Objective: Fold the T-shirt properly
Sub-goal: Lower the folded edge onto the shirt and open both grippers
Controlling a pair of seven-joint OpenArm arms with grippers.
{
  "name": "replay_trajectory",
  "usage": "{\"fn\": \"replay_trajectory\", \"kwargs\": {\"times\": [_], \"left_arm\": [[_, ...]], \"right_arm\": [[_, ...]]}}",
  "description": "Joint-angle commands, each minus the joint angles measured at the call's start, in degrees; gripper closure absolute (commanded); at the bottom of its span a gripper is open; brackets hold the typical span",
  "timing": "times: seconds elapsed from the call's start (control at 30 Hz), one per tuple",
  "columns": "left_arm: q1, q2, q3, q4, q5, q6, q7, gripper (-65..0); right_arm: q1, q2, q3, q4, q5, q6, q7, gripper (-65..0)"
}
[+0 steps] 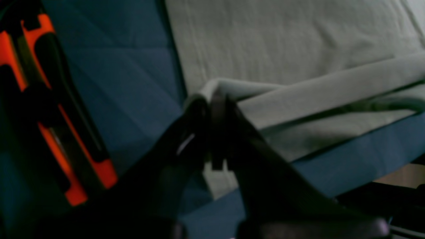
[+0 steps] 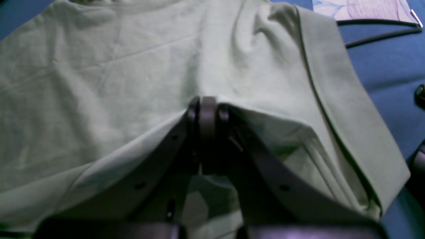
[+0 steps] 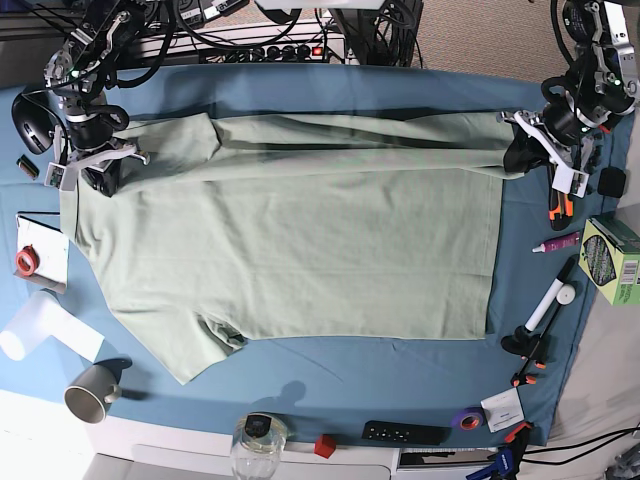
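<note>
I've got both jaws clamped on the T-shirt (image 3: 300,250); left jaws (image 1: 212,103) pinch the hem corner, right jaws (image 2: 207,104) the shoulder end; shirt's long axis runs straight between them, body spread flat on the counter (image 3: 330,385) ahead of both; arms raised at opposite ends, equally near; next fold looks like a joint carry across.

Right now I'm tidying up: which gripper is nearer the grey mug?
Right. The right gripper pinches the T-shirt above the mug; the left gripper is across the table.
</note>
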Motion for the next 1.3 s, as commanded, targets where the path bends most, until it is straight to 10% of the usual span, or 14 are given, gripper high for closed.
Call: {"fn": "replay_trajectory", "kwargs": {"times": [0.0,0.1,0.2,0.43,0.87,1.27], "left_arm": [[-0.26,-0.81,-0.39,0.83,-0.35,-0.13,-1.31,0.0],[-0.28,-0.81,-0.39,0.83,0.33,-1.81,-1.38,-21.6],[-0.28,-0.81,-0.39,0.83,0.98,-0.20,-1.44,-34.5],[-0.24,-1.44,-0.50,0.83,4.59,1.49,-1.18,-34.4],[3.78,-4.52,-12.35,1.11,-5.03,-3.30,5.77,-34.4],[5.75,-6.58,-12.94,1.11,-5.40,-4.81,6.21,-34.4]], "right_arm": [[0.46,0.66,0.17,1.01,0.57,-0.07,2.03,0.0],[0.46,0.66,0.17,1.01,-1.05,-0.04,2.14,-0.7],[0.46,0.66,0.20,1.01,-2.99,-0.26,2.75,-24.7],[0.61,0.83,2.58,1.09,-1.36,-4.11,0.26,-27.9],[-10.82,-1.20,23.50,1.14,26.10,-4.07,-9.05,-27.9],[-4.61,-3.91,20.92,-5.16,25.53,-4.07,-6.97,-27.9]]}}
